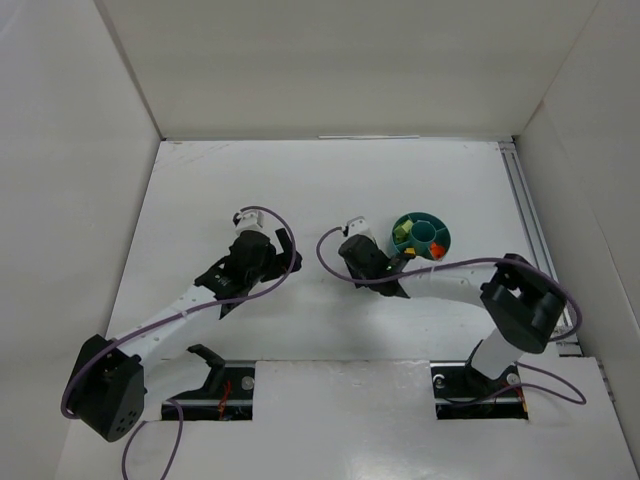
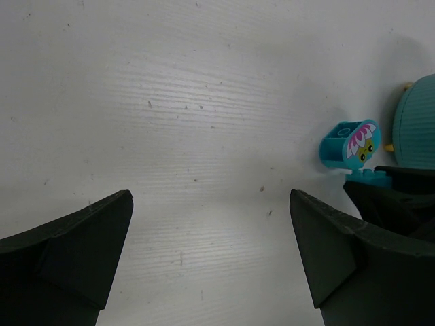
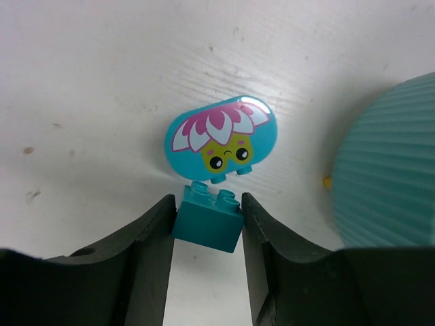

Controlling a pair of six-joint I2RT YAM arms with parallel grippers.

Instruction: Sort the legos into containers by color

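Grasp step: the right end effector (image 3: 209,204) pinches a small cyan plastic brick (image 3: 207,224), next needing a lift into the ribbed teal bowl (image 3: 391,170).

The white painted table (image 1: 300,190) shows fine wood grain and scattered small dark specks. A round teal plastic bowl (image 1: 441,228) with a ribbed outer wall stands on it, at about 3 o'clock from the table's middle in the top view. In the right wrist view, a tiny yellow bit (image 3: 327,181) lies at the bowl's 9 o'clock, just beside its wall. Farther toward 9 o'clock is a cyan plastic brick (image 3: 207,221) carrying an oval tile (image 3: 221,139) printed with a pink flower and a face. Whether the brick touches the table cannot be told.
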